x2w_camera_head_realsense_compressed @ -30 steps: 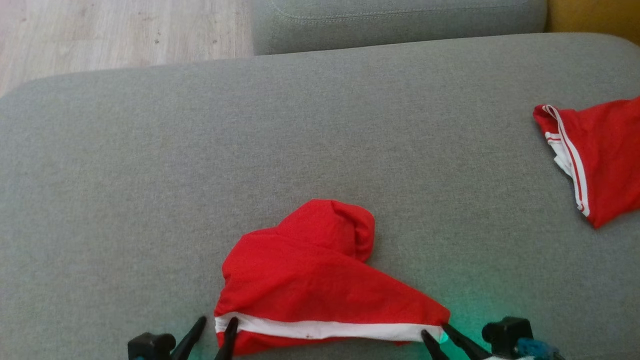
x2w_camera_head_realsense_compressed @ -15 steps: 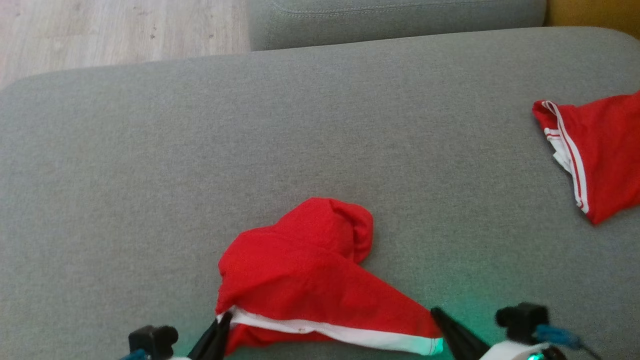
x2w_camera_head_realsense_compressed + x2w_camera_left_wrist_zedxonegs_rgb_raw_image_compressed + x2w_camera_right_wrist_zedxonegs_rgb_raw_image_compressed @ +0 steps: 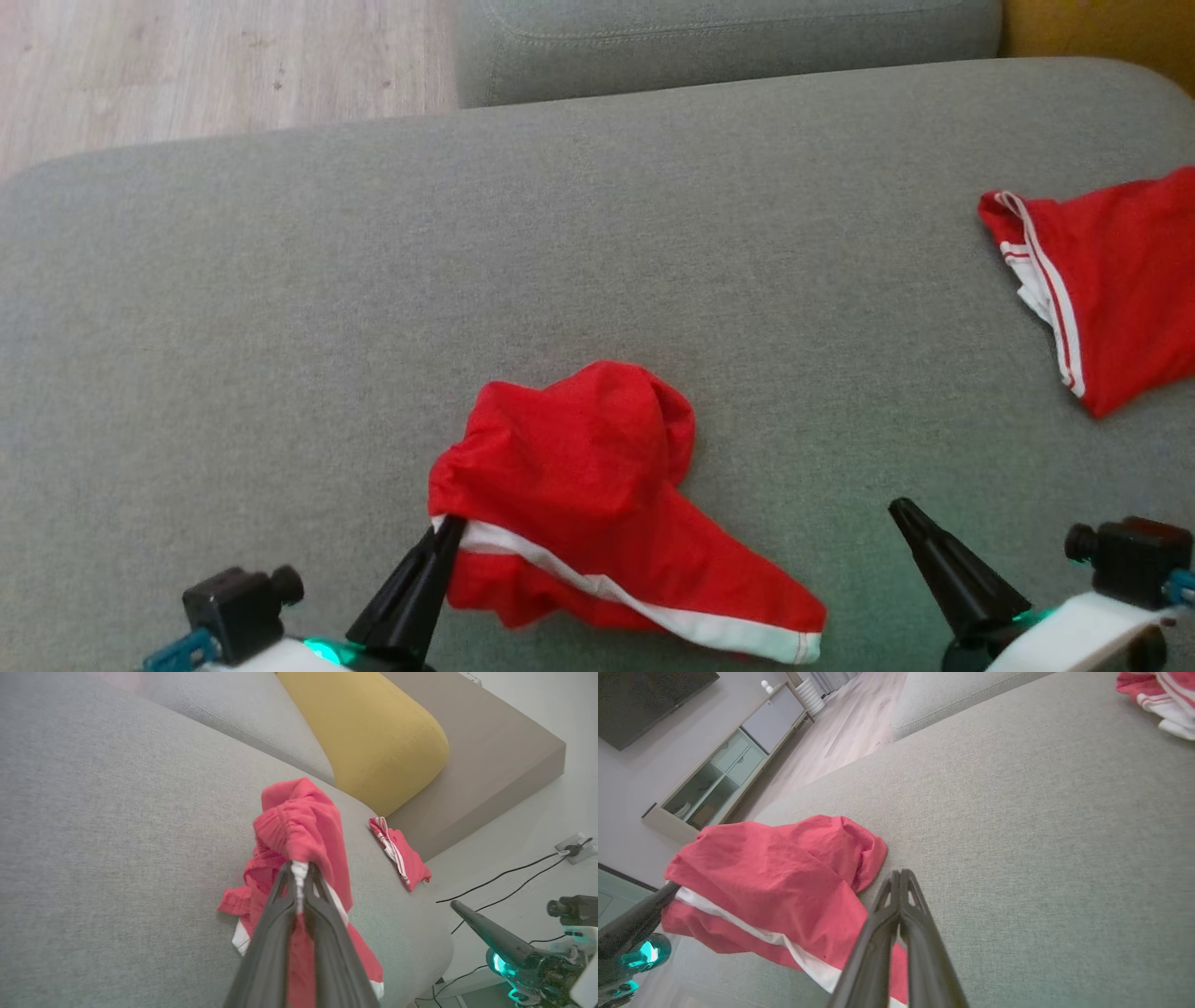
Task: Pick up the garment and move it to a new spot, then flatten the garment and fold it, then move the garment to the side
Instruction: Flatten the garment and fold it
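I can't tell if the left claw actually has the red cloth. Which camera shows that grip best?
The left wrist view: close up, the left gripper clamps the red garment by its white band. The head view shows that from above, tip at the band's end; the right wrist view catches it at its left edge.

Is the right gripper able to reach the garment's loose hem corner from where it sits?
Likely yes. Only bare sofa lies between the right gripper and that corner of the garment. Its jaws are shut and empty, so they must open first. The left gripper pinches the other end.
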Available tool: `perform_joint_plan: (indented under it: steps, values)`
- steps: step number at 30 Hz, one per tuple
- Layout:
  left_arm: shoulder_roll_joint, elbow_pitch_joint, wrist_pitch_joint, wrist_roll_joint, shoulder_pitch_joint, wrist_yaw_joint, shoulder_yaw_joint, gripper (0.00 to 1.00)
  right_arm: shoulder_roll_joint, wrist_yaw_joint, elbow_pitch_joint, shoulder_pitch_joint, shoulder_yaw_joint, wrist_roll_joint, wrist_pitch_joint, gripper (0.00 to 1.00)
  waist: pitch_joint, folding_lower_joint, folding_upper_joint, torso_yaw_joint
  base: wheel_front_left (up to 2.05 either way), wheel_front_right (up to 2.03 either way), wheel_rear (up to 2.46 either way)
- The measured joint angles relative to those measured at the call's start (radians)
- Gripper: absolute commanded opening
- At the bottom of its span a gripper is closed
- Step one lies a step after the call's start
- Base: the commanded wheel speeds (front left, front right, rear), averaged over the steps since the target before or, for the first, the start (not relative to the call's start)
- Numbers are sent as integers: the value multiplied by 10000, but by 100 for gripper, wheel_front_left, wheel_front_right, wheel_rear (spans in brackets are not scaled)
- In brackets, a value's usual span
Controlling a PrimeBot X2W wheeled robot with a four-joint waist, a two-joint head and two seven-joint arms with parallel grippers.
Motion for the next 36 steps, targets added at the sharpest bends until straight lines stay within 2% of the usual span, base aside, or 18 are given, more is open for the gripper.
perform_joint_plan:
  steps: [6,25,29,36]
  values:
    - [211,-169,115,52,234,267,63,0,-23,0,-31,17,10,-199,19,0,-87,-1,0,-85,0,0,0]
    - [174,192,-253,267,106,535,313,0,-12,0,272,12,263,-451,-165,0,-347,-1,0,-248,0,0,0]
    - [167,523,-343,359,-198,535,384,0,-10,0,355,4,378,-545,-232,0,-341,0,0,-303,0,0,0]
    - [123,2002,-704,566,-1078,604,679,0,-10,0,543,-3,451,-614,-324,0,-386,0,0,-374,0,0,0]
